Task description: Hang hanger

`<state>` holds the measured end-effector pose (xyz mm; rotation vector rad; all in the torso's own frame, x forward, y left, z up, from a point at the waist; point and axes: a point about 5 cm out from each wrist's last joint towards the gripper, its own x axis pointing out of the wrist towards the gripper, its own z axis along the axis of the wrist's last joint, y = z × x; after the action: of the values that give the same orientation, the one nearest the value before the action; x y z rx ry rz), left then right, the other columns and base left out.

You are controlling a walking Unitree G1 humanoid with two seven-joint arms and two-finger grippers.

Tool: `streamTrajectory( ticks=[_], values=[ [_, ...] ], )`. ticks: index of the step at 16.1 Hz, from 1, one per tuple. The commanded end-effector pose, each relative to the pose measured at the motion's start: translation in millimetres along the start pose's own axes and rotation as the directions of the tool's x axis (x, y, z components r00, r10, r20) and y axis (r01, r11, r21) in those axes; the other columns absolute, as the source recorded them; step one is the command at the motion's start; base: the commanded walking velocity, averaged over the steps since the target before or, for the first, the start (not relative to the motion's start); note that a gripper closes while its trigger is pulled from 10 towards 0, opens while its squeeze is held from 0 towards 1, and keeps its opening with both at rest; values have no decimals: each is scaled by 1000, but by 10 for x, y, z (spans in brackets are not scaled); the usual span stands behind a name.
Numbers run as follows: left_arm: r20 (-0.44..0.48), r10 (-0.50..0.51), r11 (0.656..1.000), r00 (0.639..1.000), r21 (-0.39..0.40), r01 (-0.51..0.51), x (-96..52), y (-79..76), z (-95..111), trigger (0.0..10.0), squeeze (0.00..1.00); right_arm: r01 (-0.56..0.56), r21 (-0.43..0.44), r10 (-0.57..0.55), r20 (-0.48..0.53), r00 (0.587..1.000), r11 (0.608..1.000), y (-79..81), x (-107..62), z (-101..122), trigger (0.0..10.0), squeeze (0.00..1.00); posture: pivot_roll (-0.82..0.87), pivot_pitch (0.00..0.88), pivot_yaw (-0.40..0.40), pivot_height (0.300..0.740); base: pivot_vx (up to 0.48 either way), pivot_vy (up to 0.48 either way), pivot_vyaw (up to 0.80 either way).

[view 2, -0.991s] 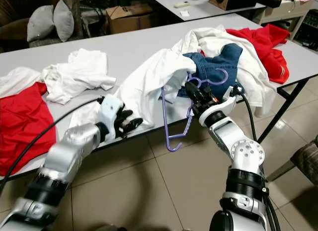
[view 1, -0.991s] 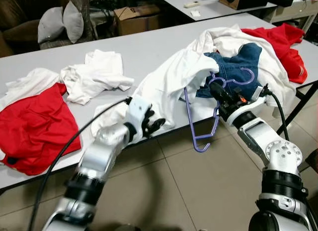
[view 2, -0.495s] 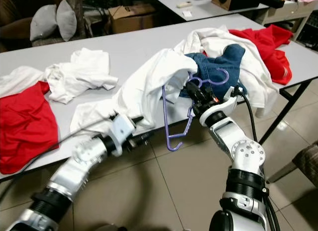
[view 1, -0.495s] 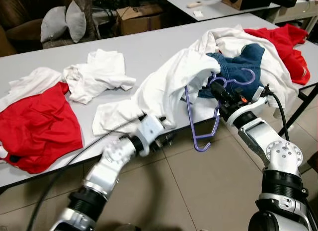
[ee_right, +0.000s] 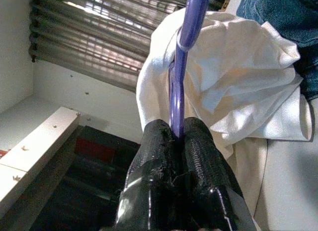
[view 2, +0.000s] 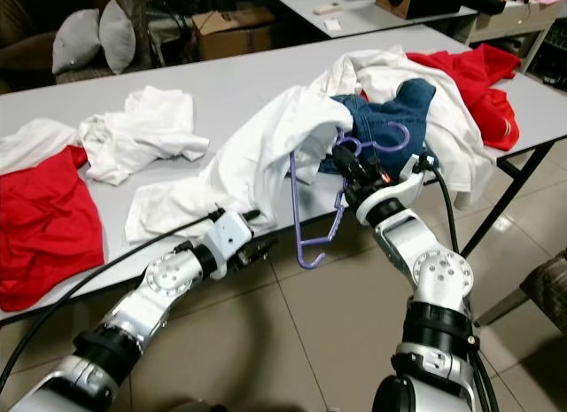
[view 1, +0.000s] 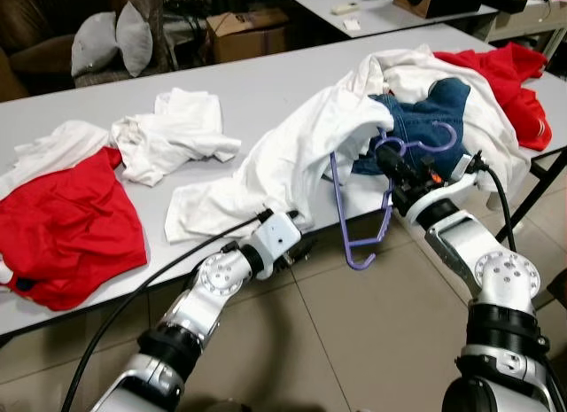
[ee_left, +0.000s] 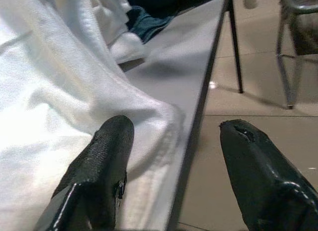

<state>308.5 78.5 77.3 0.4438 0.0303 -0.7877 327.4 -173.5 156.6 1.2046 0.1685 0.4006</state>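
A purple plastic hanger (view 1: 361,224) hangs off the front edge of the grey table (view 1: 266,84), its upper part tucked under a white shirt (view 1: 297,155). My right gripper (view 1: 391,163) is shut on the hanger near its hook; in the right wrist view the pads (ee_right: 198,141) pinch the purple bar (ee_right: 185,52). My left gripper (view 1: 299,246) is at the table's front edge by the shirt's hem. In the left wrist view it is open (ee_left: 174,129), with one finger (ee_left: 107,156) over the white cloth and the other finger (ee_left: 253,161) out past the table edge.
Blue jeans (view 1: 427,115) and more white cloth lie heaped behind the hanger, with a red garment (view 1: 507,75) at the far right. Another red garment (view 1: 66,226) and a crumpled white shirt (view 1: 177,133) lie to the left. A black table leg (view 1: 540,177) stands at the right over tiled floor.
My left arm has moved back a little to the shirt's hem at the table edge. The right gripper and hanger have stayed put.
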Motion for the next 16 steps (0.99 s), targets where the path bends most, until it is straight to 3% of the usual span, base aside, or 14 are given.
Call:
streamTrajectory(
  ticks=[1, 2, 16],
  values=[
    [-6, 37, 999, 999, 18, -37, 7, 57, -1, 4902, 0, -33, 1, 33, 6, 999, 999, 76, 30, 18, 10000, 0, -114, 0, 44, 740, 0, 0, 0],
    [-14, 88, 996, 996, 27, -88, 16, 115, -17, 0, 0, -34, 1, 34, 5, 999, 999, 78, 31, 15, 10000, 0, -115, 0, 44, 740, 0, 0, 0],
    [0, 142, 989, 990, 25, -142, 43, 171, -67, 0, 0, -31, -3, 31, 6, 1000, 1000, 75, 28, 33, 10000, 0, -119, 0, 41, 740, 0, 0, 0]
  ],
)
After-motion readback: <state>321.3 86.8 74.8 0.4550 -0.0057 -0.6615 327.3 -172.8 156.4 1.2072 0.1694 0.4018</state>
